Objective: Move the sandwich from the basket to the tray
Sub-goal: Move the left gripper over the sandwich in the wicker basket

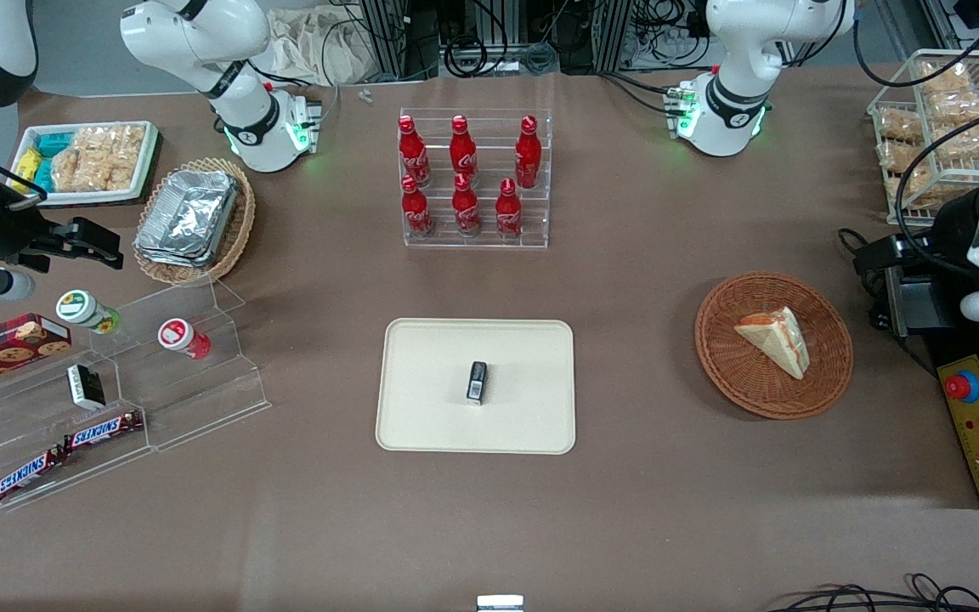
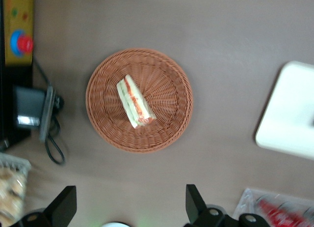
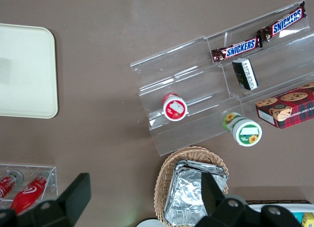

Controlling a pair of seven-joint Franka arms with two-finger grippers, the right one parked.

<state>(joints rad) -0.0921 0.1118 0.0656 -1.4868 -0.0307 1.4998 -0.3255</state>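
Wicker, reddish-brown: the basket point(image 1: 773, 344) sits right of centre in the front view, w/ the sandwich point(image 1: 775, 339) lying in it, roughly mid-basket. Wedge is pale bread w/ red-orange filling along one edge. My gripper point(image 2: 128, 207) hangs high above the table beside the basket; its dark fingers point(image 2: 63, 205) are spread wide, nothing between them. Not yet over the sandwich.

Cream tray point(image 1: 421, 425) lies centre-frame in the front view, well apart from the basket, toward the parked arm's end. A small dark packet point(image 1: 477, 382) already sits mid-tray.

Step in hand, as I judge it: approach and grasp. To do it well I'd centre over the wedge first, then turn my wrist so the fingers close across the two flat bread faces, not along the long edge. Come down straight, clear of the basket rim, and squeeze gently since bread prob. crushes easily. For the drop, I'd aim at bare tray beside the packet, not on it.
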